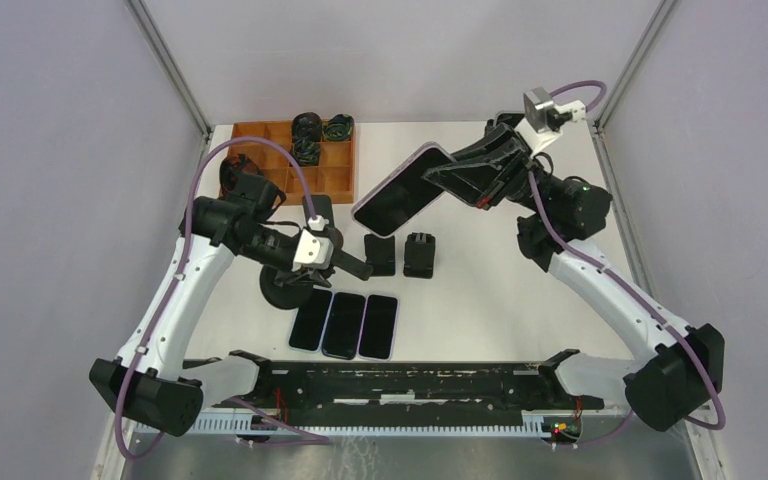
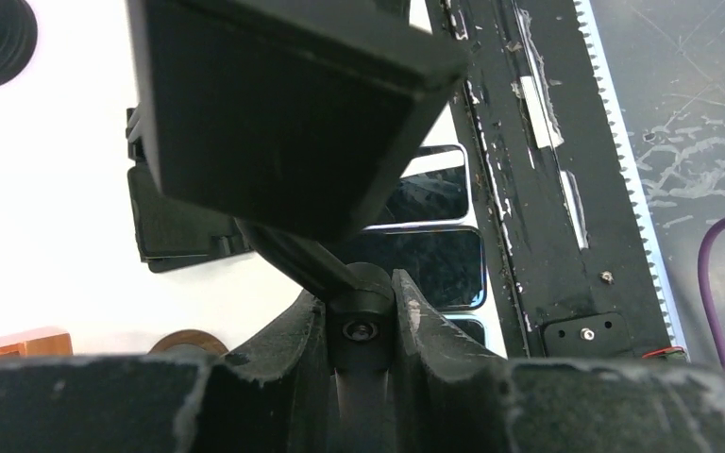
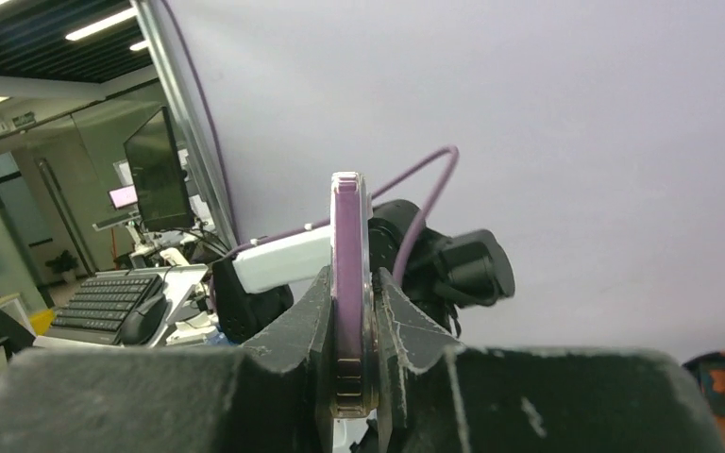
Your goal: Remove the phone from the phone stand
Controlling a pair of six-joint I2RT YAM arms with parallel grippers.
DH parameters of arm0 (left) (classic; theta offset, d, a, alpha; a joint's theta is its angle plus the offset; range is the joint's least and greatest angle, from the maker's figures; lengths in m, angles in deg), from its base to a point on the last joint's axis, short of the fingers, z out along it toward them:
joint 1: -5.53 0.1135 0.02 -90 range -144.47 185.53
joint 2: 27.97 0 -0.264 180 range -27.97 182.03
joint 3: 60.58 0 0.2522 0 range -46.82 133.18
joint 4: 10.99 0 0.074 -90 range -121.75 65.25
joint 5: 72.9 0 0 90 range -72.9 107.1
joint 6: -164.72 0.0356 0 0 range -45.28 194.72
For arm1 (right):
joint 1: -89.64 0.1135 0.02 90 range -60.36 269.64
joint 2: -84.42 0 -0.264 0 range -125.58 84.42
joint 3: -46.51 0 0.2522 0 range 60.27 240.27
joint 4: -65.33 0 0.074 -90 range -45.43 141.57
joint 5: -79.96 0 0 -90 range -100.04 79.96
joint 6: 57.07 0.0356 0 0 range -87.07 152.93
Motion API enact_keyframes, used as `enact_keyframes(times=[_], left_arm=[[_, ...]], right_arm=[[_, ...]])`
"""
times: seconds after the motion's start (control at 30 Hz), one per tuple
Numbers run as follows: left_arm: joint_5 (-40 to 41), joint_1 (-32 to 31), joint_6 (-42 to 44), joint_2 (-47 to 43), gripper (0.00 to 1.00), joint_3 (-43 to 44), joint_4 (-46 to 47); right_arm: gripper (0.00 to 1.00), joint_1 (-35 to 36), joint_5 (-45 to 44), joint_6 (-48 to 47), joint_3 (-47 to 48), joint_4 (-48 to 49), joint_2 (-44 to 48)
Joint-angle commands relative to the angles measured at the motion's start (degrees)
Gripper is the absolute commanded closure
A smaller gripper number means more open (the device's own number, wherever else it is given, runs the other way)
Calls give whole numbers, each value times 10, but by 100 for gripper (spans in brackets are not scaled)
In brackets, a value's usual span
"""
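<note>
While the phone stand (image 1: 285, 288) is clamped by the left gripper (image 2: 361, 316), the phone (image 1: 400, 190) is pinched edgewise by the right gripper (image 1: 440, 172), raised right of the stand; a drop could be caused by that thin grip.

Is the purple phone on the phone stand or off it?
Off. The right gripper holds the purple phone in the air by its edge, apart from the phone stand, which the left gripper clamps.
</note>
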Motion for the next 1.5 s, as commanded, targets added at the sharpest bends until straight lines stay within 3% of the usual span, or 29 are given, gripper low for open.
enact_keyframes(times=[0.0, 0.1, 0.27, 0.4, 0.67, 0.93, 1.37, 1.43, 1.47], left_arm=[[-1, 1, 27, -10, 98, 31, -12], [-9, 1, 12, -6, 98, 48, -11], [-29, 1, -39, -2, 98, 79, 11], [-41, 1, -64, 5, 98, 106, 19], [-61, 1, -85, 16, 98, 127, 34], [-67, 1, -83, 15, 98, 129, 35], [-65, 0, -82, 9, 98, 124, 35], [-66, 0, -81, 11, 98, 125, 35], [-67, 0, -81, 12, 98, 125, 35]], right_arm=[[100, -13, -15, 6, 27, 25, 32], [100, -28, 6, -28, 27, -78, 49], [100, -34, -1, -228, 39, -426, 97], [100, -35, -34, -345, 13, -619, 135], [100, -34, -87, -414, -149, -801, 188], [100, -34, -54, -376, -313, -736, 157], [100, -32, -25, -305, -333, -534, -24], [91, -32, -29, -304, -327, -526, -45], [80, -31, -35, -302, -325, -522, -54]])
